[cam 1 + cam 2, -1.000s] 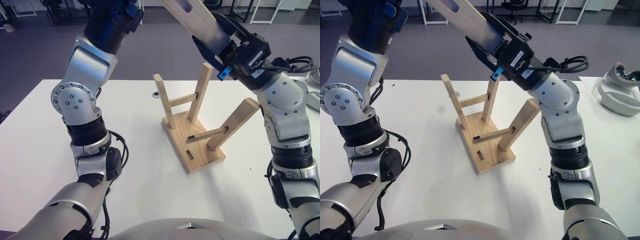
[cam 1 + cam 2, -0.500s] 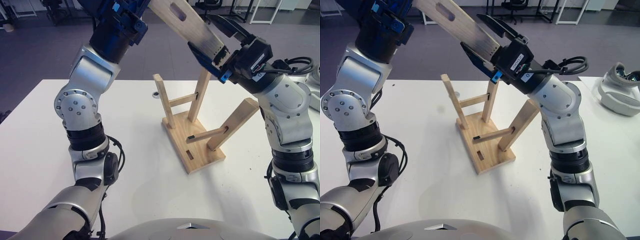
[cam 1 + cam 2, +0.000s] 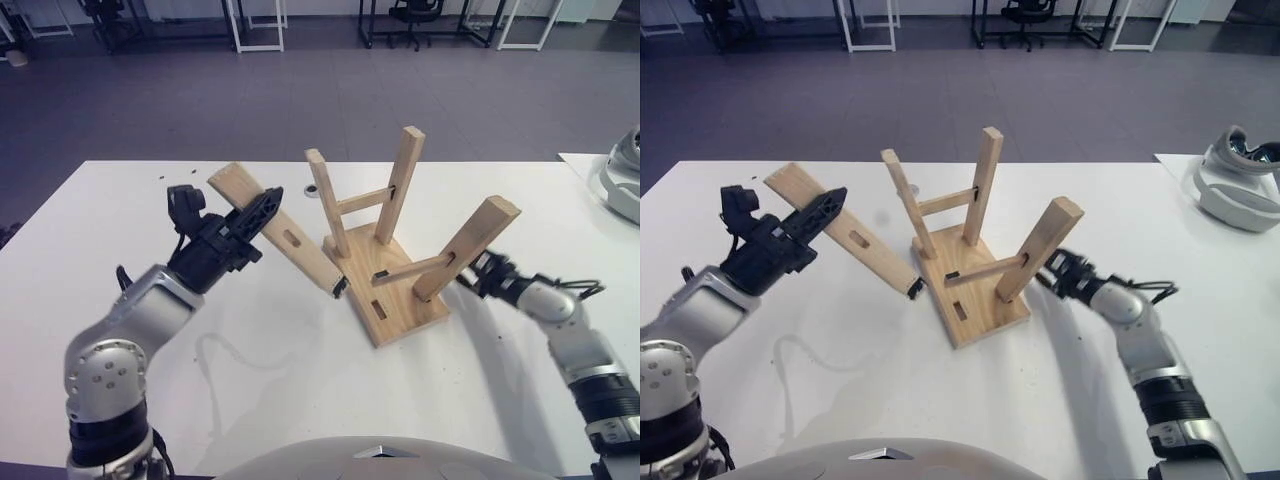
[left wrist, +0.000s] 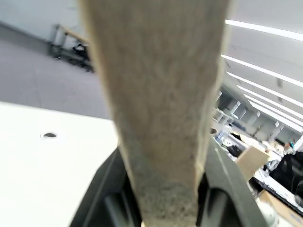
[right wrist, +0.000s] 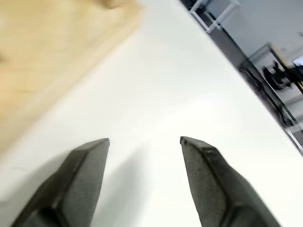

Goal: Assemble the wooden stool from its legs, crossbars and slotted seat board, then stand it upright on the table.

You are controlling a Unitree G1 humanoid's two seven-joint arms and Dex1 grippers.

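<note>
The stool lies upside down: the slotted seat board [image 3: 398, 312] is flat on the white table [image 3: 300, 390]. Two legs joined by a crossbar [image 3: 362, 200] stand on it. A third leg [image 3: 468, 246] leans outward, with a crossbar [image 3: 412, 269] reaching out in the air above the board. My left gripper [image 3: 258, 212] is shut on a loose slotted leg [image 3: 292, 245], which slants down with its lower end beside the board's left edge. This leg [image 4: 161, 94] sits between the pads in the left wrist view. Down by the third leg's foot, my right gripper [image 3: 478, 274] is open and holds nothing [image 5: 144, 156].
A white headset [image 3: 1238, 180] lies at the table's far right. A small round hole [image 3: 311, 186] marks the tabletop behind the stool. The table's far edge runs just beyond the stool, with open floor and racks past it.
Both arms have come down from high above the stool. The right gripper let go of the loose leg and dropped to the table. The left gripper lowered the leg beside the board.
</note>
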